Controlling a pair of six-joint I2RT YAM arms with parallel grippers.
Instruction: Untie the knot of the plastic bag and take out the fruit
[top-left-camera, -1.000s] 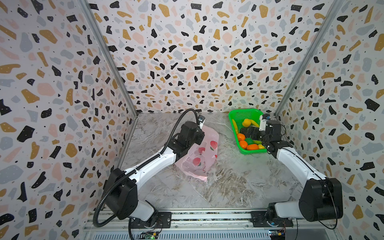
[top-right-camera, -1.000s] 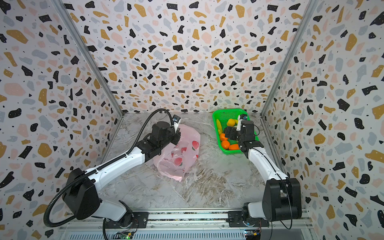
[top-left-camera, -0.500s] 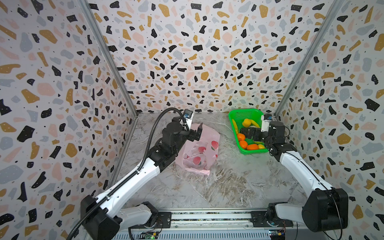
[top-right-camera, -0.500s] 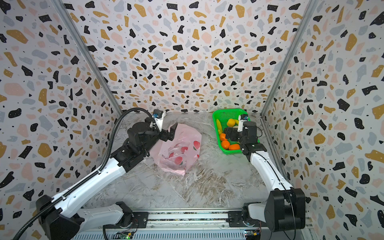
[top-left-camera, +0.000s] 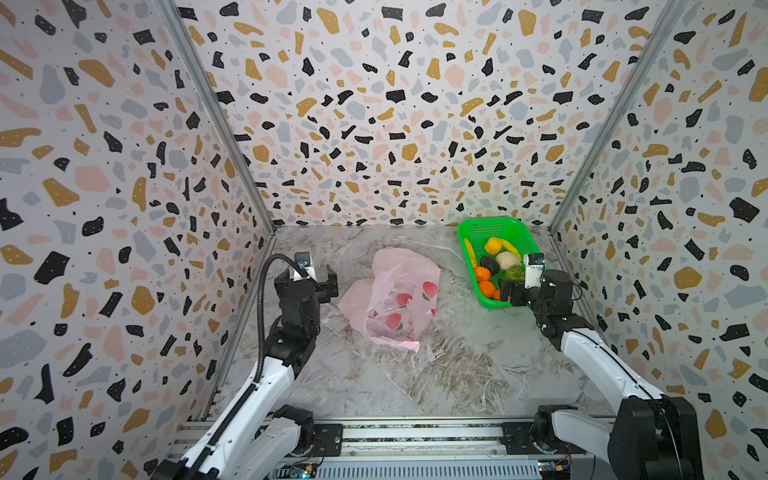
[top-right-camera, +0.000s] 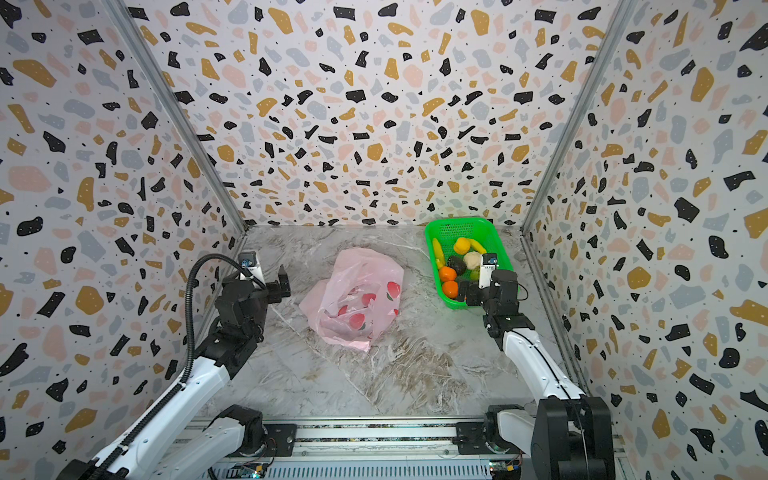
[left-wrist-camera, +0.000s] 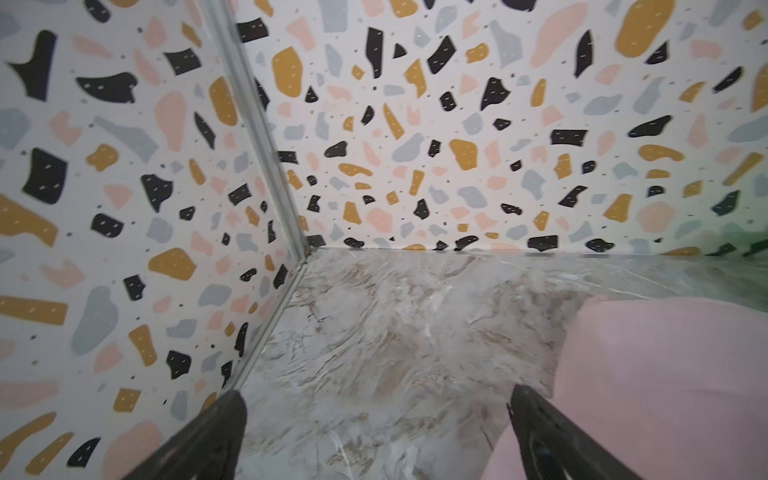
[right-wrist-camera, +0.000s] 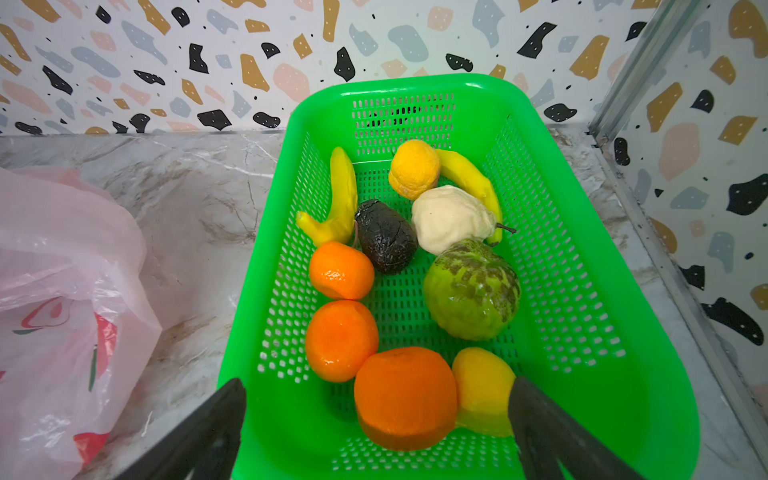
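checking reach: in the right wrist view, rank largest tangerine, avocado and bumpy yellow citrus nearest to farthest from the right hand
1. largest tangerine: near end of the basket
2. avocado: middle
3. bumpy yellow citrus: far end, toward the back wall

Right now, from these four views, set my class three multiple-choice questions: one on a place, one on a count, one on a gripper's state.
1. Where does the green basket stand? A) front left corner B) back right corner of the table C) the middle
2. How many orange tangerines lie in it? A) one B) three C) six
3. How is the left gripper? A) open, empty B) shut on a spoon C) shut, empty

Answers: 1 B, both top views show it far back on the right. 2 B, the right wrist view shows three. 3 A, its fingers stand apart with bare table between them.
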